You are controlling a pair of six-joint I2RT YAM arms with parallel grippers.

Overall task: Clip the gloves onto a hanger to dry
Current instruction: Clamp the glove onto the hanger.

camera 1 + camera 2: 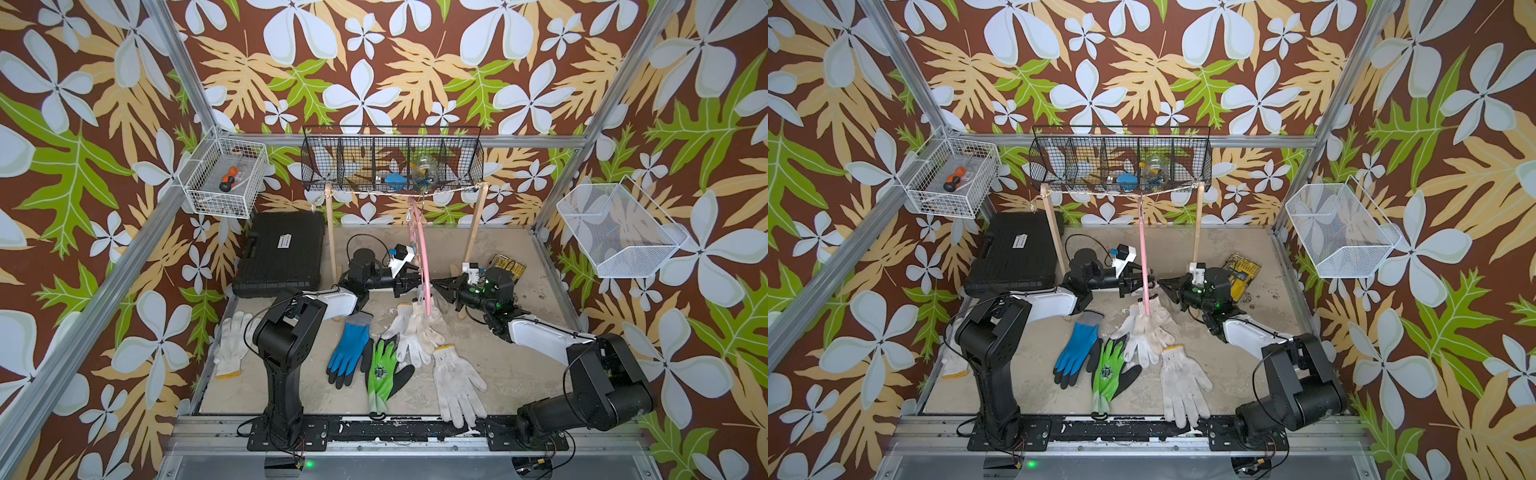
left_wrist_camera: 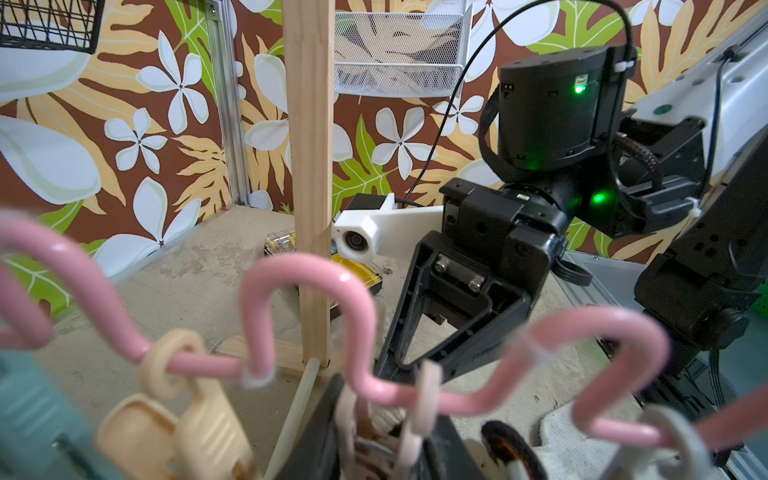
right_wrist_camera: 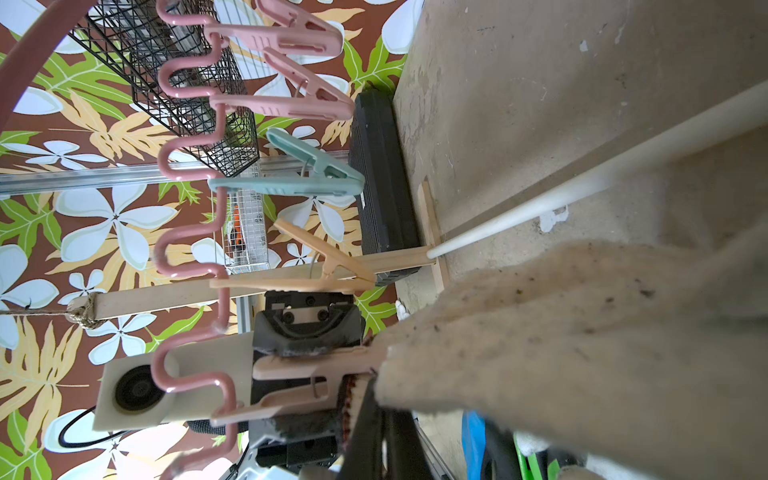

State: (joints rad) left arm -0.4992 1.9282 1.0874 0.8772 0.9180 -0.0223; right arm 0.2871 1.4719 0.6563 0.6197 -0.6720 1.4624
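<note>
The pink hanger (image 1: 424, 257) hangs edge-on from the string of the wooden rack (image 1: 332, 232), and the two grippers face each other across its lower end. The left gripper (image 1: 413, 281) is on one side and the right gripper (image 1: 434, 286) on the other, both just beside the wavy bar.

In the right wrist view, a pale clip (image 3: 299, 374) on the bar bites the cuff of a dirty beige glove (image 3: 582, 332), which hangs from it toward the floor. The left gripper's dark pads (image 3: 307, 336) lie against the clip's two handles, one on each side. Whether they are squeezing the clip or only resting on it cannot be told.

The right gripper's fingers are closed to a point in the left wrist view, with the tip right at the clip and the glove's cuff. Whether any cloth is pinched between them is hidden.

Other gloves lie on the floor in front of the hanger: a blue one (image 1: 349, 349), a green one (image 1: 382, 370) beside it, a white one (image 1: 457, 386) nearer the right arm, and another white one (image 1: 230, 345) apart behind the left arm.
</note>
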